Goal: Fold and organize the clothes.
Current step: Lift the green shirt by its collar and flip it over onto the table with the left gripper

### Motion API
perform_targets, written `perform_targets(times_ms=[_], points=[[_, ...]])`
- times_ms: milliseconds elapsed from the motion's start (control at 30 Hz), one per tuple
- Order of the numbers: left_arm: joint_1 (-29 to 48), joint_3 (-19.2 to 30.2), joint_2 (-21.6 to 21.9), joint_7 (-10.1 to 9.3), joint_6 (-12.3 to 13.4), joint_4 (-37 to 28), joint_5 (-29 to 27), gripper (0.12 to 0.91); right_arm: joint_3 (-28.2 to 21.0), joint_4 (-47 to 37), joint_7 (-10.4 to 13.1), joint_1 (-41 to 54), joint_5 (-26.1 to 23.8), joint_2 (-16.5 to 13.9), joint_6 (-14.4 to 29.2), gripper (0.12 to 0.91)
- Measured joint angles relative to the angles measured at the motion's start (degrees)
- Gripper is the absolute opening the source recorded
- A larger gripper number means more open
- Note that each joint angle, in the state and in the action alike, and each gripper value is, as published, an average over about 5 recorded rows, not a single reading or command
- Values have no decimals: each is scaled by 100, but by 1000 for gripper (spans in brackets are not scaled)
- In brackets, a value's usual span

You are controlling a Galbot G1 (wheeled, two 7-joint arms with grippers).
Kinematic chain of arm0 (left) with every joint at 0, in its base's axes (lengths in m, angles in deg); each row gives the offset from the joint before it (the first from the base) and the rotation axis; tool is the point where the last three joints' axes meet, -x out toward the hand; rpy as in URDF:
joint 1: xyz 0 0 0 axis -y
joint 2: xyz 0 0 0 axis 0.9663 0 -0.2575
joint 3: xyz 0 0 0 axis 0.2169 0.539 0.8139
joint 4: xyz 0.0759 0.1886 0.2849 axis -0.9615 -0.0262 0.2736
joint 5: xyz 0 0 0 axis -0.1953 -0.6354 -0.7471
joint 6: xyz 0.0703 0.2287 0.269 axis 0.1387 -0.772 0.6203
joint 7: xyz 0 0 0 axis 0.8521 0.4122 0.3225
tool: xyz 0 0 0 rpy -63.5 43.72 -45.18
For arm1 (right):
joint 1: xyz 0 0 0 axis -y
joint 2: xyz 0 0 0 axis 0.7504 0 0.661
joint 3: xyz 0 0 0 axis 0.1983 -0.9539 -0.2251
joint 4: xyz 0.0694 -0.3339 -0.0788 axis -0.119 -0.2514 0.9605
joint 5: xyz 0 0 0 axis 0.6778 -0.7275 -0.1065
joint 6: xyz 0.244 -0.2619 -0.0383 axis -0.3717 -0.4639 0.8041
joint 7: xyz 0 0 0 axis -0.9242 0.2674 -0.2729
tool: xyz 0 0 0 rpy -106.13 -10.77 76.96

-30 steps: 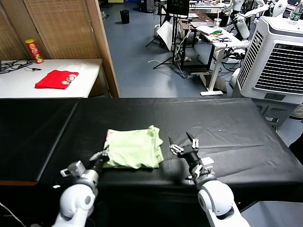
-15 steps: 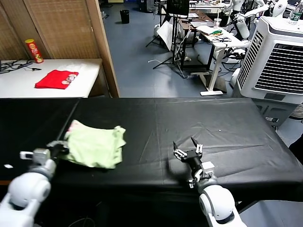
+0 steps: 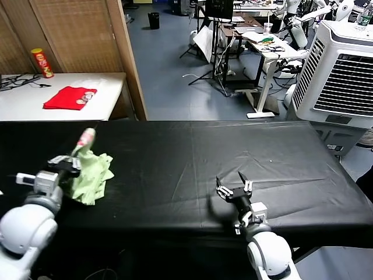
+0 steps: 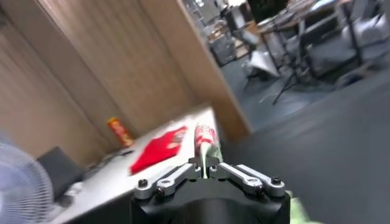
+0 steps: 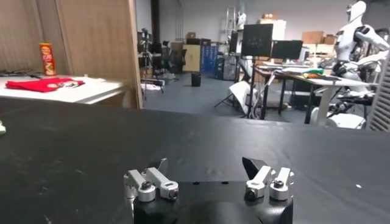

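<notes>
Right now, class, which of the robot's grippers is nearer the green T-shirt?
Left. The left gripper grips the T-shirt with shut jaws at the table's left; the right gripper hangs open, far to its right.

Blue floor (image 3: 175, 87), wooden partition (image 3: 76, 35)

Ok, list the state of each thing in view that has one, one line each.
Pale green T-shirt: bunched, pinched at one edge and lifted at the black table's left side.
Left claw: shut on the T-shirt.
Right claw: open, empty, low over the black table.
Red garment: folded flat on the white side table.
</notes>
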State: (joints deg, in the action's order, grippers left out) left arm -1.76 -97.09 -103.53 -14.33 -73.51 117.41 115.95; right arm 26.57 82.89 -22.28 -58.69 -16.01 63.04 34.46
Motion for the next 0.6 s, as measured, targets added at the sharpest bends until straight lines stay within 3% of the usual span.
perform_targets(times_ms=[200,367,533,600], points=[[644,1109,-863,-186,98,-48,348,145,291,149,-28,-242,33,-9,24,798],[1037,1946,-1650,-235,128,-288,185,145,502,176,-40,-374,99,-37,18,798],[1038,2584,-2235,-8,406,-524,-278,157,521,258,-74,-351,384,-101,-88,798],[995,2761,-2348,161,509,-580,-477,229,488,285,-76,-315,567,-141,-182,798]])
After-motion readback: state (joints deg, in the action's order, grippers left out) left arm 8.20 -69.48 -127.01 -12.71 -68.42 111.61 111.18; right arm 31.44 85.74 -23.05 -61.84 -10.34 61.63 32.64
